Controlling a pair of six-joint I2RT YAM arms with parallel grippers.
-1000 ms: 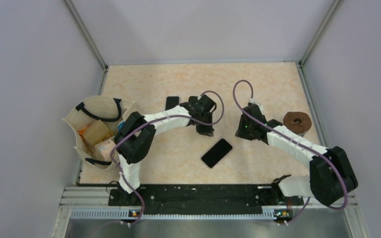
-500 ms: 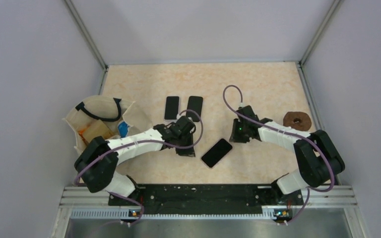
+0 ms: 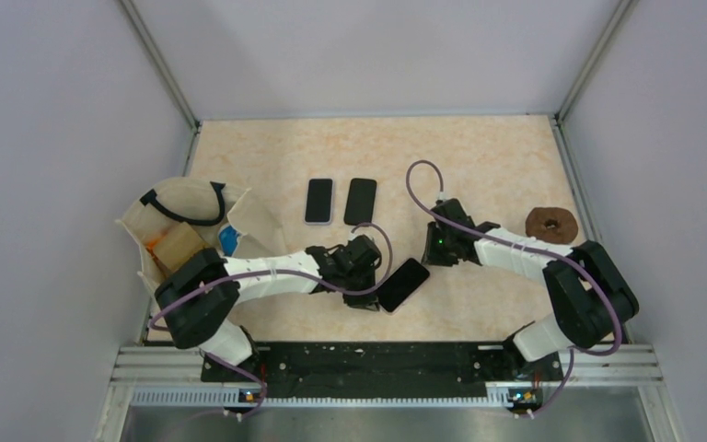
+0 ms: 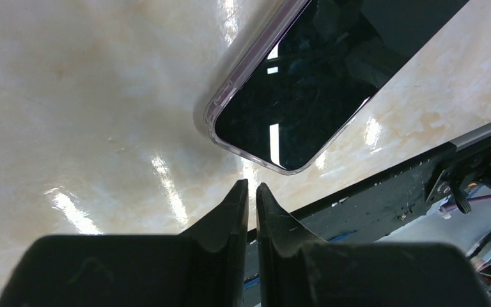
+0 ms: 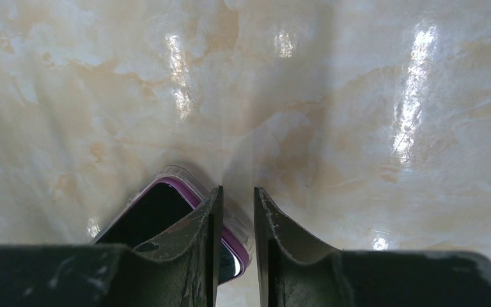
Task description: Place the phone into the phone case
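A dark phone [image 3: 403, 284] lies slanted on the table inside a clear case with a purple rim. My left gripper [image 3: 368, 296] is shut and empty, just off the phone's near-left end. In the left wrist view the cased phone [image 4: 313, 83] lies just beyond my shut left gripper [image 4: 251, 185]. My right gripper [image 3: 429, 256] is at the phone's far-right end. In the right wrist view the case's corner [image 5: 185, 180] lies under my right gripper [image 5: 236, 190], whose jaws stand a narrow gap apart with nothing clamped.
Two more dark phones or cases [image 3: 318, 201] [image 3: 360, 201] lie side by side farther back. A cloth bag [image 3: 179, 235] with items stands at the left. A brown doughnut-like ring [image 3: 550, 224] sits at the right. The black base rail [image 3: 359, 359] runs along the near edge.
My left arm has swung from beside the two back phones toward me, down to the cased phone's near-left end. My right gripper has shifted left to its far end.
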